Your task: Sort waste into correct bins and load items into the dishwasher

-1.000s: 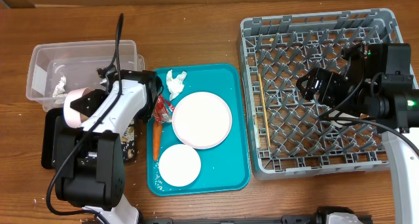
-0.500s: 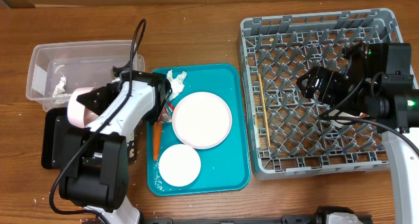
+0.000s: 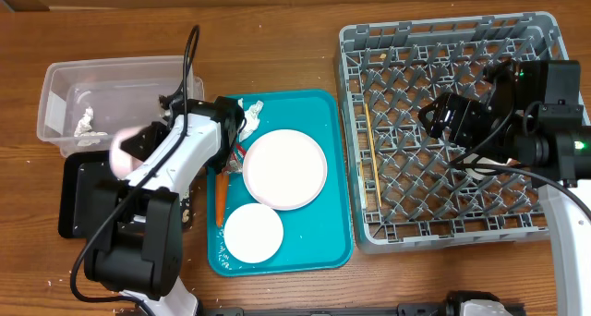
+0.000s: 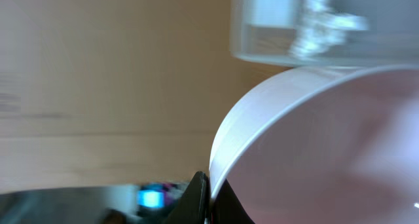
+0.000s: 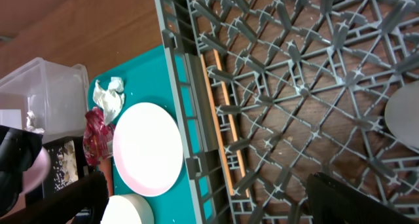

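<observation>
- Wooden table [image 3: 277, 20] carries everything
- Grey dish rack [image 3: 443, 39] sits on the right side of the table; two thin wooden sticks lie along its left part, and a pale round dish [image 5: 404, 112] rests on the lattice floor, partly cut off by the edge of the right wrist view
- Teal tray [image 3: 323, 108] lies just left of the rack, between it and the two bins
- Clear tub [image 3: 55, 94] stands at far left, with a scrap of tissue [image 3: 86, 122] inside
- Black tray [image 3: 78, 200] lies just in front of the tub, largely covered by the left arm; speckled crumbs [image 5: 65, 165] show on it
- Large plate [image 3: 284, 168] is at the middle of the teal tray; small plate [image 3: 254, 233] is just in front of it, nearer the left arm's base
- Left gripper [image 4: 203, 198]: jaws closed on the rim of a pinkish bowl [image 4: 327, 152], held above the near edge of the tub; the bowl is blurred in the overhead view
- Right gripper [image 5: 206, 178]: jaws spread wide, nothing between them, hovering over the rack
- Crumpled tissue [image 3: 249, 115] lies at the far left corner of the teal tray
- Red wrapper [image 3: 233, 154] lies at the tray's left edge, partly under the left arm
- Carrot [image 3: 222, 198] lies lengthwise just in front of the wrapper, beside the small plate
</observation>
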Robot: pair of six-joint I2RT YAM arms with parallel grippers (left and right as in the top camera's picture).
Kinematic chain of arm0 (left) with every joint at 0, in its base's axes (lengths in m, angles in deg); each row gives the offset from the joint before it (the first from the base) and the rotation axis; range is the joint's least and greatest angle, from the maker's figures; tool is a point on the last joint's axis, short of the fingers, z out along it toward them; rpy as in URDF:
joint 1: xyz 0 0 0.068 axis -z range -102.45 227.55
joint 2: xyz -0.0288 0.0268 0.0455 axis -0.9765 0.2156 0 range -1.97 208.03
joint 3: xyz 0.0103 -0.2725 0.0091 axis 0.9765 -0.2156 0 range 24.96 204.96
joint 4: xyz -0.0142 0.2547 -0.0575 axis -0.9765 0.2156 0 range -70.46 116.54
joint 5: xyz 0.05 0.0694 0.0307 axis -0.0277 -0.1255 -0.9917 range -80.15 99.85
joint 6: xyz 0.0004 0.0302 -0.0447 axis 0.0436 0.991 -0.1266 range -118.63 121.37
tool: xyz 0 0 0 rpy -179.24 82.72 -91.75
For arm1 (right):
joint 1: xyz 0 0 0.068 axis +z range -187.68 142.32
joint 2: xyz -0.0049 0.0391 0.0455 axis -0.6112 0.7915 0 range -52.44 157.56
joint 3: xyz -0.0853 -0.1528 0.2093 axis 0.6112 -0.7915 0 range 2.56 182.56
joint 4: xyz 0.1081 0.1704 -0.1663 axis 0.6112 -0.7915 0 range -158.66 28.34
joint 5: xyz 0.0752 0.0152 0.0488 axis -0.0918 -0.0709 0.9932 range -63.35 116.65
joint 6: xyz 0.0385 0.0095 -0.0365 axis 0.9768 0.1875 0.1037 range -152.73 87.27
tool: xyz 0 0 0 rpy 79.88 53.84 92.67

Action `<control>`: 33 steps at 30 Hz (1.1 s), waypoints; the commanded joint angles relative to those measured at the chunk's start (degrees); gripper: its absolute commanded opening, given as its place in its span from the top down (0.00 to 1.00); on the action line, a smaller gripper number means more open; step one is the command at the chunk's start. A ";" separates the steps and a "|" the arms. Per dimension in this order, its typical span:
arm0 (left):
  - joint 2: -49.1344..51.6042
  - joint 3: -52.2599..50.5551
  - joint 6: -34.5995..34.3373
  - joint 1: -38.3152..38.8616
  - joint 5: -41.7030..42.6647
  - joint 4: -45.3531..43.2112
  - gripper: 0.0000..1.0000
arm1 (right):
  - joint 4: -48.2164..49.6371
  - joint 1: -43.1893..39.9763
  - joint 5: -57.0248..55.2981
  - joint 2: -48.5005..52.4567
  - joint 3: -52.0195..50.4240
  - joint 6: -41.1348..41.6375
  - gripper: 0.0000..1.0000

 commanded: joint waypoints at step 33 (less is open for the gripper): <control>-11.76 24.44 7.34 15.82 67.65 -9.55 0.96 | 3.61 16.17 5.88 0.66 -0.04 0.24 0.03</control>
